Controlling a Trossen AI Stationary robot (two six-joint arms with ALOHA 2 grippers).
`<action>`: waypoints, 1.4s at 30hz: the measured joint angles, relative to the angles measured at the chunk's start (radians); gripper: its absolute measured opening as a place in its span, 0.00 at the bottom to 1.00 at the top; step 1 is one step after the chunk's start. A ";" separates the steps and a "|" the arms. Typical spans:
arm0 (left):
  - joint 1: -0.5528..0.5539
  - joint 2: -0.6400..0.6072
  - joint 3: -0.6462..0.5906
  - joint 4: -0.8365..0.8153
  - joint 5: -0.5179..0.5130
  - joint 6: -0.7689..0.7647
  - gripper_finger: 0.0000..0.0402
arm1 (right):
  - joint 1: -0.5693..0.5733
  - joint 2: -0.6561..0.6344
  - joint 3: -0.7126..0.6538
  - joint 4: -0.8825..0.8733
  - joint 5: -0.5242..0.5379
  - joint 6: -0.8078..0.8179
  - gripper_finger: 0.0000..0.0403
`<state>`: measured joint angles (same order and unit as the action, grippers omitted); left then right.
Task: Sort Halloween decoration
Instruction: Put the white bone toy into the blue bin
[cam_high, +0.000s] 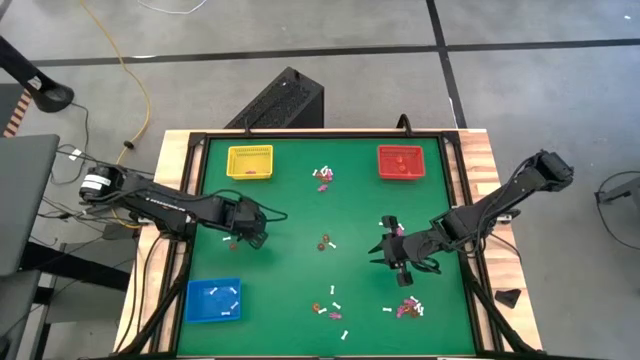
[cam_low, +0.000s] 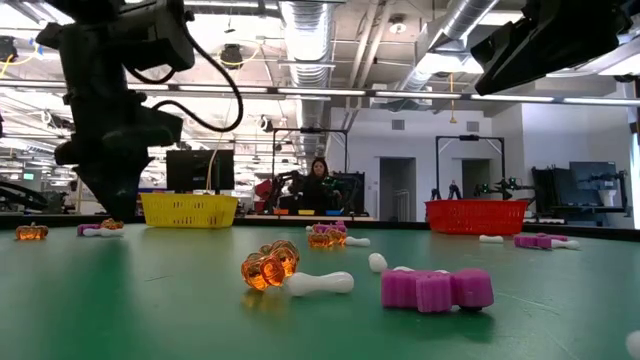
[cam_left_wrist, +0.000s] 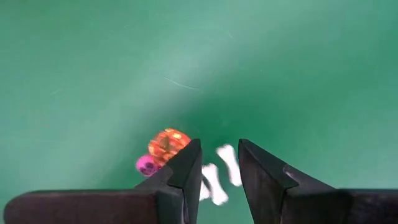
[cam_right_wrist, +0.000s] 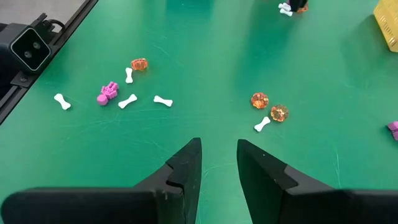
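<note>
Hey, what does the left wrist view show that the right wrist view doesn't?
Only the left wrist view shows a close-up of the cluster beside the left hand: an orange pumpkin trinket, a pink trinket and three white bones, with nothing between its fingers.

Only the right wrist view shows a wide stretch of table: a black camera at the mat's edge, a scattered group around a pink piece, two orange pumpkins with a bone, and a corner of the yellow tray.

Both show the green mat, a pair of dark parted fingers, and small trinkets.
</note>
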<state>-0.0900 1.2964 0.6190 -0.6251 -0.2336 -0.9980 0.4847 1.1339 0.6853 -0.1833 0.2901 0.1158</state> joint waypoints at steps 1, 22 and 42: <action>0.001 0.000 -0.003 0.008 0.002 0.001 0.23 | 0.000 0.000 0.000 0.000 0.000 0.000 0.33; -0.001 -0.003 -0.082 0.142 0.082 0.023 0.23 | 0.000 0.000 0.001 0.000 0.000 -0.001 0.33; 0.012 0.000 -0.078 0.180 0.067 0.368 0.14 | 0.000 0.000 0.001 0.004 0.000 -0.001 0.33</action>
<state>-0.0780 1.2964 0.5414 -0.4455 -0.1666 -0.6300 0.4843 1.1336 0.6865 -0.1788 0.2901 0.1149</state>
